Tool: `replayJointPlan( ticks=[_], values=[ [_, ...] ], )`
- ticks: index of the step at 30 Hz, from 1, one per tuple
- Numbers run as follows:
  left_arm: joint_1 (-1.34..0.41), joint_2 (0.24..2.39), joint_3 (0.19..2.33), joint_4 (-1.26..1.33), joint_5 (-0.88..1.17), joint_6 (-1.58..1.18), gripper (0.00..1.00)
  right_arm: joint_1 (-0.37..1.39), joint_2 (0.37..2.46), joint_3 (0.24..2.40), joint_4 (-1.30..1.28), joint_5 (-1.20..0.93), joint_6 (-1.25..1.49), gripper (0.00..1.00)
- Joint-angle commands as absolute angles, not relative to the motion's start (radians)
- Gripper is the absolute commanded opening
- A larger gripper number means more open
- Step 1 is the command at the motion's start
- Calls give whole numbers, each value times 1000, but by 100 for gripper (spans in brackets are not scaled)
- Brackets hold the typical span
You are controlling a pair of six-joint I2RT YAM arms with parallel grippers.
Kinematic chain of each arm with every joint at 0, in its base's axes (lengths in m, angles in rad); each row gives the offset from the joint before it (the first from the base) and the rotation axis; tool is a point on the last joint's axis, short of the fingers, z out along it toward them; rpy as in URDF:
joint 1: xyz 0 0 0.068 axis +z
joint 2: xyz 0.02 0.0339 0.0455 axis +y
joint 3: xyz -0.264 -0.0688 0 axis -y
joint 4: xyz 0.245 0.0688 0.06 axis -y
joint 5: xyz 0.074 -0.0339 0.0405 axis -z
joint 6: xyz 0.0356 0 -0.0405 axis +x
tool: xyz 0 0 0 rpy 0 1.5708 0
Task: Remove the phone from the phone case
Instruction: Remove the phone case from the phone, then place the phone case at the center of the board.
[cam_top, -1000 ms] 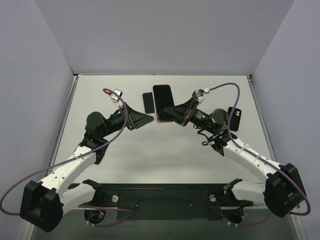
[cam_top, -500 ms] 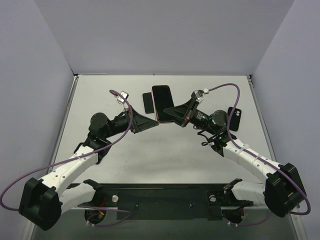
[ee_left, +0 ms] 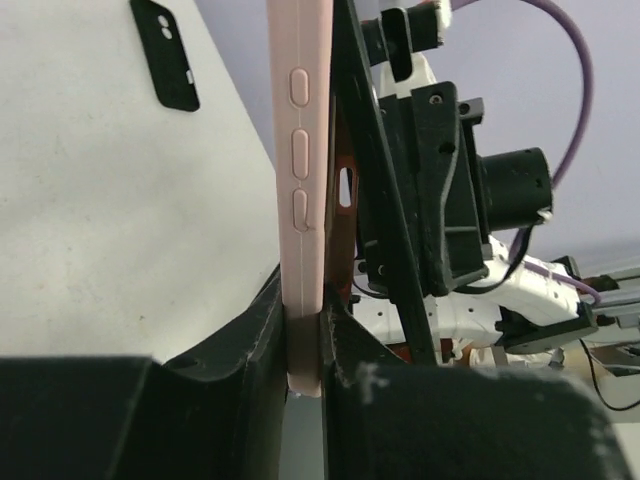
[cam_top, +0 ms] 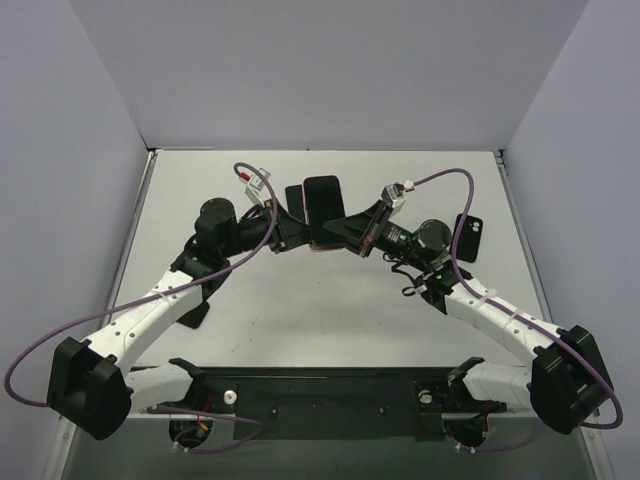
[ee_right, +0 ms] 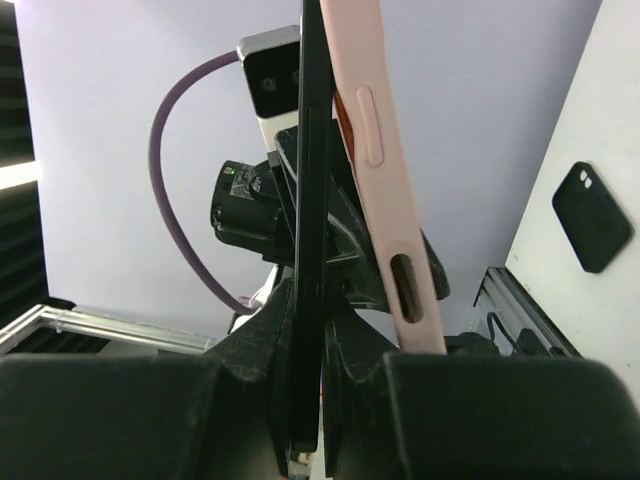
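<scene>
Table [cam_top: 330, 310], grey: walled at the left, the right and the far side, with the arm bases along the near edge. The widest open stretch lies between the bases and the grippers; narrower strips run along both side walls and behind the phone toward the far wall [cam_top: 330, 70]. Arms, two: both reach inward and meet near the table's centre. Left gripper [cam_top: 291, 228], one: jaws closed narrow on the lower end of the phone case [ee_left: 300, 150], whose pink edge stands upright between the fingers [ee_left: 250, 370] in the left wrist view. Right gripper [cam_top: 343, 231], one: jaws closed narrow on the phone [ee_right: 308, 200], a thin black slab set edge-on between its fingers in the right wrist view. Phone, one; pink case, one: both held above the table between the two grippers. The slab and the pink shell lie close together at the far end and spread apart toward the gripped end, so the phone is partly out of the case. Black cases, three, flat on the table: one [cam_top: 293, 198] just behind the left gripper and partly hidden by it, one well right, beside the right arm, and one beside the left arm.
</scene>
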State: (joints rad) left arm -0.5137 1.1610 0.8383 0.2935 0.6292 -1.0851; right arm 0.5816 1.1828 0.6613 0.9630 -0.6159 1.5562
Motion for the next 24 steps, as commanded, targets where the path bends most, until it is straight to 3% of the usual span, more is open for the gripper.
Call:
replayJointPlan(
  ticks=[1,2,5,8,11,17,24],
  values=[
    [-500,1190,920,105,493,-974,14,609,1106,684,1005,-647,1473,0],
    [-492,1183,936,18,459,-962,1,609,1092,683,962,-646,1460,0],
    [-422,1149,930,-210,211,-975,0,607,1060,692,846,-631,1379,0],
    [-249,1088,812,-323,112,-1054,0,606,1017,709,706,-611,1309,0],
    [-115,1046,683,-308,88,-1112,0,603,993,727,602,-597,1238,0],
    [33,1147,620,-234,97,-1126,0,597,982,726,568,-601,1212,0],
    [80,1178,568,-152,-23,-1164,0,589,963,693,557,-591,1206,0]
  ],
)
